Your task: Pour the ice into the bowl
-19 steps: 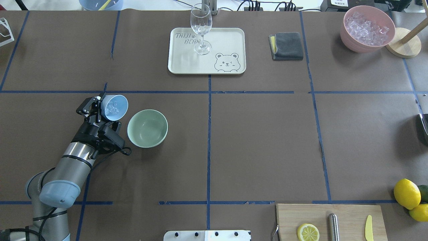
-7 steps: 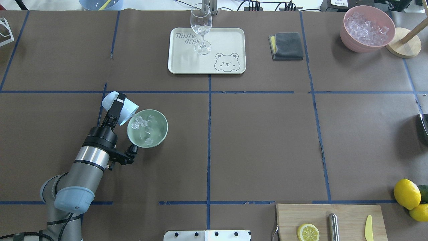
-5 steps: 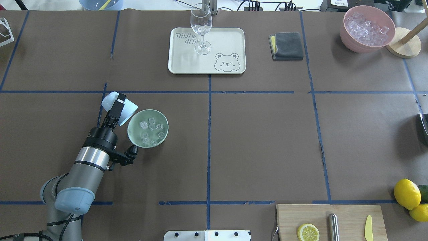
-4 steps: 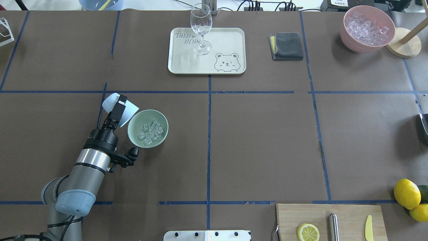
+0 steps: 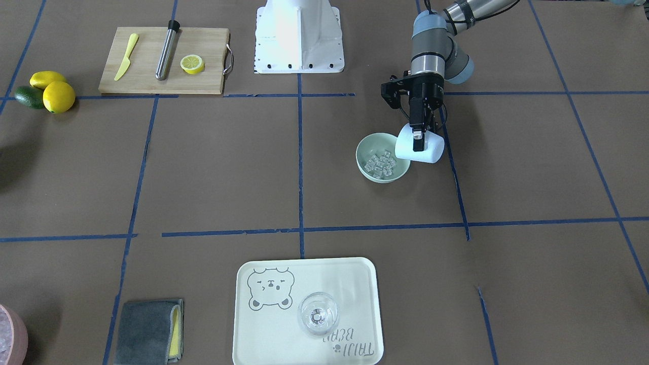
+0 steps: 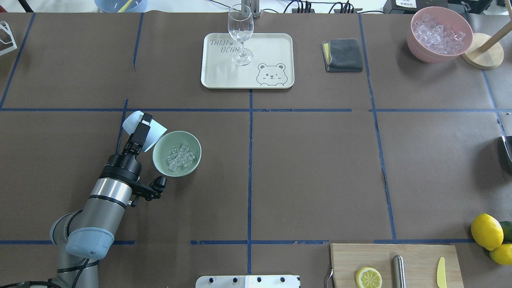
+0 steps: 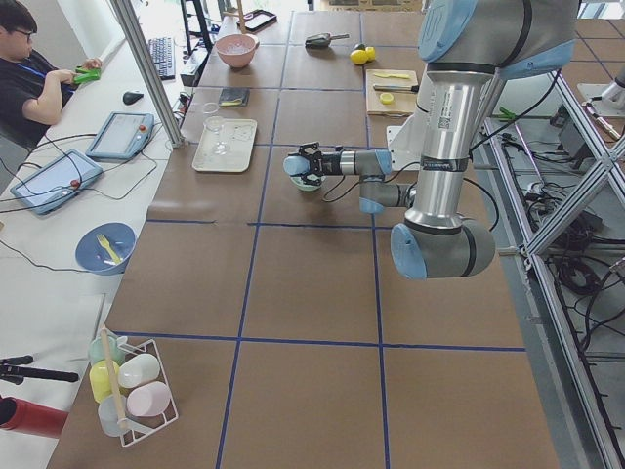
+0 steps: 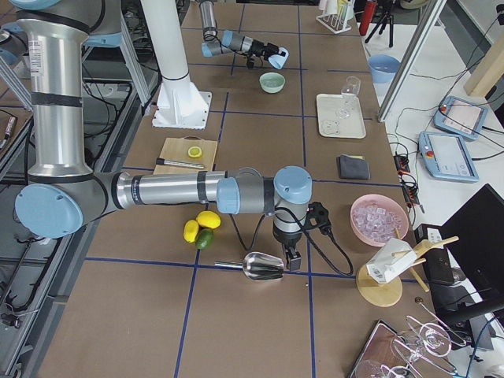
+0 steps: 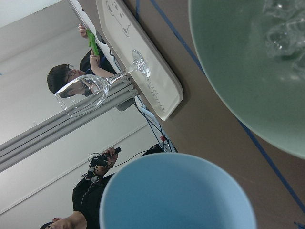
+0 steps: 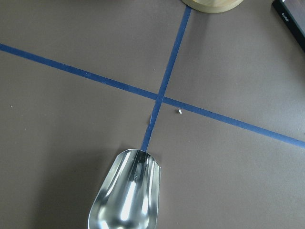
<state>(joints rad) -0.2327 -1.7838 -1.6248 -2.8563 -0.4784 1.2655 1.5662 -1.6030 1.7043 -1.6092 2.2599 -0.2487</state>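
Clamping the tipped blue cup (image 6: 131,121) with the left pincer (image 6: 143,126) at centre left of the overhead view, mouth pointing toward the bowl (image 6: 162,152) just beside it. Cradling the ice (image 6: 180,157) as a small heap inside that bowl on the tabletop. Hiding one finger beneath the cup. Showing the right pincer (image 8: 291,258) only small, above a metal scoop (image 10: 126,195); cannot tell whether apart or together.
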